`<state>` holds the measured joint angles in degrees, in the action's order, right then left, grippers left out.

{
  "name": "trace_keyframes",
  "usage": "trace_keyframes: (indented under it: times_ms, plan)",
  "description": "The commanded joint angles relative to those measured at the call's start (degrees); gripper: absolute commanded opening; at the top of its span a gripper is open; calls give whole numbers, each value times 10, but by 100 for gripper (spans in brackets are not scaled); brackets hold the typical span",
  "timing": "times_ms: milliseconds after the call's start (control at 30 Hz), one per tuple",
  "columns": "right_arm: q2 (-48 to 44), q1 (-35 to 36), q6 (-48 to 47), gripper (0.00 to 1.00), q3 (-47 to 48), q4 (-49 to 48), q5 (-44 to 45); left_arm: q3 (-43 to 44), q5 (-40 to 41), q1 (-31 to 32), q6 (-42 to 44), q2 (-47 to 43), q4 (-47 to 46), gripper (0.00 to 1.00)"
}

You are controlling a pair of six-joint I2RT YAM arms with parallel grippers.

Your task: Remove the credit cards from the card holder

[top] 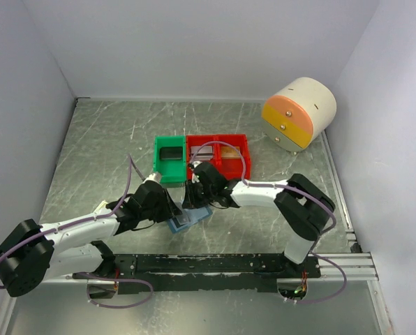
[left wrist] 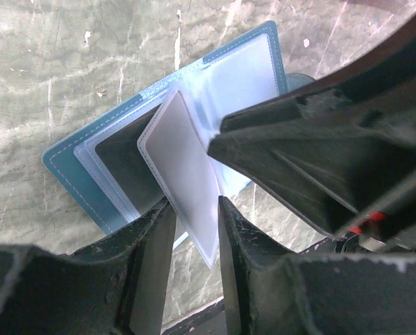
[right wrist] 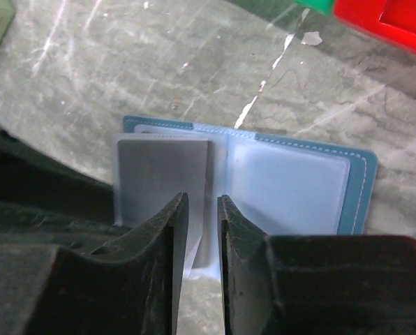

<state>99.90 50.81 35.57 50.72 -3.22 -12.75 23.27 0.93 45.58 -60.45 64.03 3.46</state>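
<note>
Straddling raised sleeve (left wrist: 183, 167) of card holder (left wrist: 243, 77): left jaws, grip unclear; right jaws slightly parted.

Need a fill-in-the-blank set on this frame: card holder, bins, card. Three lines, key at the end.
1. The card holder lies ____ on the table.
2. Beside the red bin stands a second bin, coloured ____.
3. The card showing through a clear pocket is dark ____.
Missing words: open; green; grey.
</note>
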Motion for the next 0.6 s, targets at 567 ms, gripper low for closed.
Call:
trace_keyframes:
  times_ms: [567]
  plan:
    - [-185, -50, 25, 29, -94, 54, 161, 56, -23, 14, 6, 63, -53, 52]
